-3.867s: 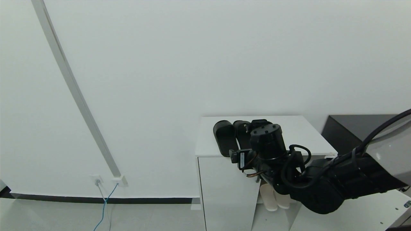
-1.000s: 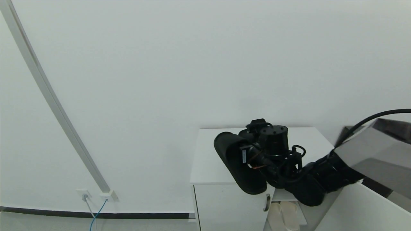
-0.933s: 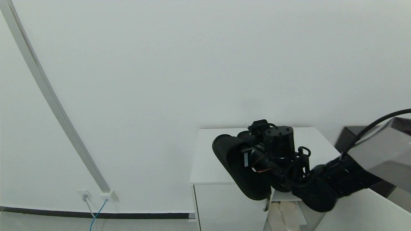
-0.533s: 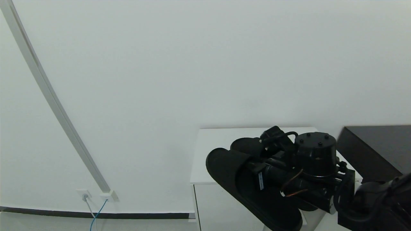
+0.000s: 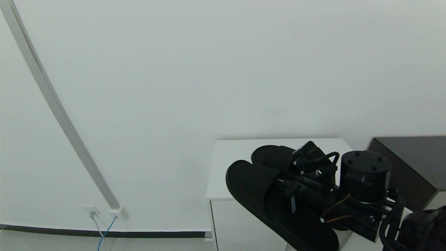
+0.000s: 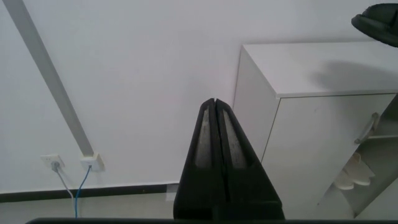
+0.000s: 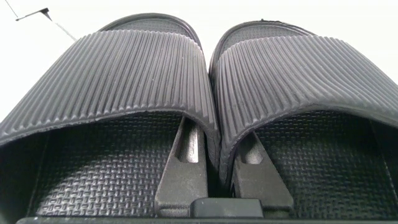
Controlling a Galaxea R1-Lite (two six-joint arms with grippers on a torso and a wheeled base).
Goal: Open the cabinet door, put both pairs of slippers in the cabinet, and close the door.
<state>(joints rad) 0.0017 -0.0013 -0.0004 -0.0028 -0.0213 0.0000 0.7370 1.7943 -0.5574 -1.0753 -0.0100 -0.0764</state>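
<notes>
My right gripper (image 7: 214, 143) is shut on a pair of black slippers (image 7: 205, 81); its fingers (image 7: 186, 162) sit under the two ribbed straps and pinch the inner walls together. In the head view the black slippers (image 5: 275, 198) hang tilted in front of the white cabinet (image 5: 233, 157), off its top. A black slipper toe (image 6: 379, 18) pokes in above the cabinet top (image 6: 311, 62) in the left wrist view. The white slippers (image 6: 353, 177) lie inside the cabinet, beside the door with the handle (image 6: 372, 124). My left gripper (image 6: 215, 106) is shut on nothing, held left of the cabinet.
A dark piece of furniture (image 5: 407, 157) stands right of the cabinet. On the wall to the left are a slanted white conduit (image 5: 52, 101) and sockets (image 5: 92, 211) with a blue cable (image 5: 104, 237) hanging to the floor.
The right arm has lifted the black slippers off the cabinet top and drawn them toward me, lower and to the right. The head view also shifted since the earliest frame.
</notes>
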